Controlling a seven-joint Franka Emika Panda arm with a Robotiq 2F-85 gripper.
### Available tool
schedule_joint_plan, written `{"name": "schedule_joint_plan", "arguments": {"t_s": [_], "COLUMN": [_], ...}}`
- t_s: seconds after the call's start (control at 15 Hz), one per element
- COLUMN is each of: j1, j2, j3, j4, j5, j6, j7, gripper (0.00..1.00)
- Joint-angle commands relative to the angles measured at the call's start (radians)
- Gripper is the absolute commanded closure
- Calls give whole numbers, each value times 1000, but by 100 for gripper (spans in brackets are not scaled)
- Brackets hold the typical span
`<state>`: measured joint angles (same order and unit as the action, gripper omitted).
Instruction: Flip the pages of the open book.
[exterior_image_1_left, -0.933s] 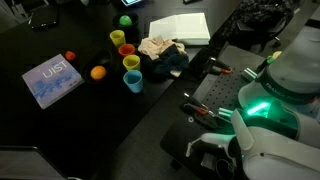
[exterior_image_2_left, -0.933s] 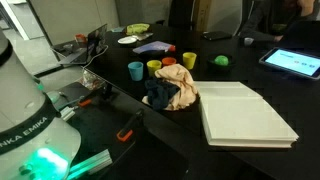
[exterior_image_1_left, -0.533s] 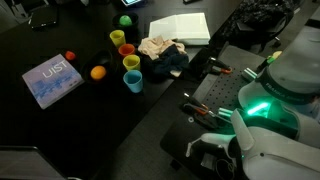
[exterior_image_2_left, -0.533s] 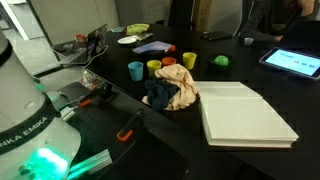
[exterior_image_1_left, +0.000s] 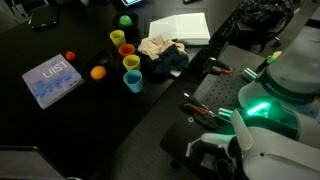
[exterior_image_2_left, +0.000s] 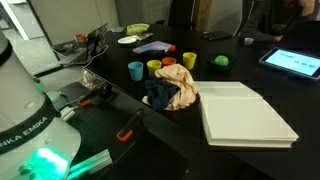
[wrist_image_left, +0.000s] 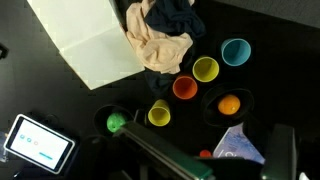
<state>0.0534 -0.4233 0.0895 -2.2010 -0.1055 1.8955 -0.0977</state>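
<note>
The open book (exterior_image_1_left: 181, 28) lies flat with blank pale pages on the black table, seen in both exterior views (exterior_image_2_left: 243, 112). In the wrist view the book (wrist_image_left: 90, 45) is at the upper left, far below the camera. The gripper is high above the table, well away from the book. Two dark fingers show along the bottom of the wrist view, set wide apart, with nothing held. The gripper does not show in either exterior view; only the robot's white base (exterior_image_1_left: 270, 100) does.
A heap of tan and dark cloth (wrist_image_left: 160, 35) touches the book's edge. Several coloured cups (wrist_image_left: 205, 69), an orange fruit (wrist_image_left: 229, 104), a green ball (wrist_image_left: 116, 122), a tablet (wrist_image_left: 38, 143) and a blue booklet (exterior_image_1_left: 52, 80) lie beyond it.
</note>
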Motion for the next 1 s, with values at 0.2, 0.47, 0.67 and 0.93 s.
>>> {"name": "schedule_joint_plan", "arguments": {"t_s": [0.2,0.47,0.67,0.93], "j1": [-84,-146,-177,-219], "j2": [101,180,237,288], "j3": [-17,-65,-108,-166], "j4": [-18,-65,-108,-171], "j5": [-176,-239,-251,-283], "j6": [36,38,112,350], "j7": [163,311,400,489], "gripper": [0,0,0,0]}}
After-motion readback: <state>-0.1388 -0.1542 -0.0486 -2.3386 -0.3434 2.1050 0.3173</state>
